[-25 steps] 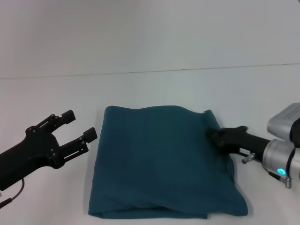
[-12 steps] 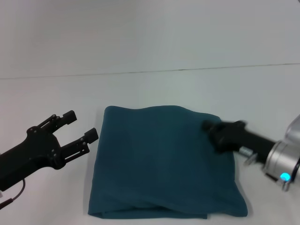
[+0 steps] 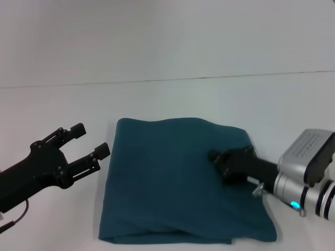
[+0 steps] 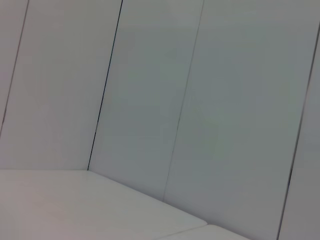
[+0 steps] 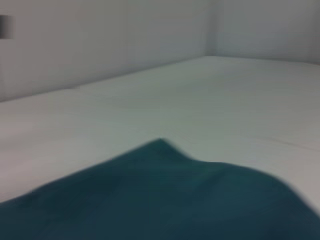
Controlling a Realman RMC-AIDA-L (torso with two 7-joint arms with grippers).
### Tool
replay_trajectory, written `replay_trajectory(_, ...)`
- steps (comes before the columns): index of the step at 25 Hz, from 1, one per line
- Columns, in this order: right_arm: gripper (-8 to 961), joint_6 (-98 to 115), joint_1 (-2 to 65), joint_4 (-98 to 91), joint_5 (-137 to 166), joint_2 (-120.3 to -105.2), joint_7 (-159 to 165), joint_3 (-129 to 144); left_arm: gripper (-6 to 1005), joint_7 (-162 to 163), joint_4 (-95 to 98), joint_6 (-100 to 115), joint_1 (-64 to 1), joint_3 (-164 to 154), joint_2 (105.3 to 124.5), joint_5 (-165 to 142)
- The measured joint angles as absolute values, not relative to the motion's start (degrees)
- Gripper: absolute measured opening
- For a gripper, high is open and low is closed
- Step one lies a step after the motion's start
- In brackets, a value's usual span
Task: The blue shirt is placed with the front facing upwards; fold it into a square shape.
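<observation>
The right end effector [image 3: 222, 163] lay over the right part of the folded blue shirt [image 3: 178, 178] on the white worktop [image 3: 167, 99]; its fingers were shut. The left end effector [image 3: 89, 141] hovered spread, just beside the shirt's left edge.

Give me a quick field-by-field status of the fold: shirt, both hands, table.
shirt: blue shirt lies folded into a rough square, plain side up, no print showing
near edge: layers uneven, a fold peeks out at the front left corner
left hand: left hand open, hovering beside the shirt's left edge, not touching
right hand: right hand over the shirt's right part; fingers shut
table: white table
</observation>
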State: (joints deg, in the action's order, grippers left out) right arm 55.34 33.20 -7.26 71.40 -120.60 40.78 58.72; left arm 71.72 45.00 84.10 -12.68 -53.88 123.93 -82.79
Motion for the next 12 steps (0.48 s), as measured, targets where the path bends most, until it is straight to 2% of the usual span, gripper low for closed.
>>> replay_trajectory(6,6,49.56,32.85,-7.21,61.01,-120.55,40.59,58.61,858,71.72,44.99,84.11,-12.60,-53.88,123.92,-82.79)
replay_trajectory(12,6,63.83,32.08,-7.25,60.30,-120.37,39.71,60.68,859,71.29,44.99,84.28,-12.15,-53.68,123.93,-82.79)
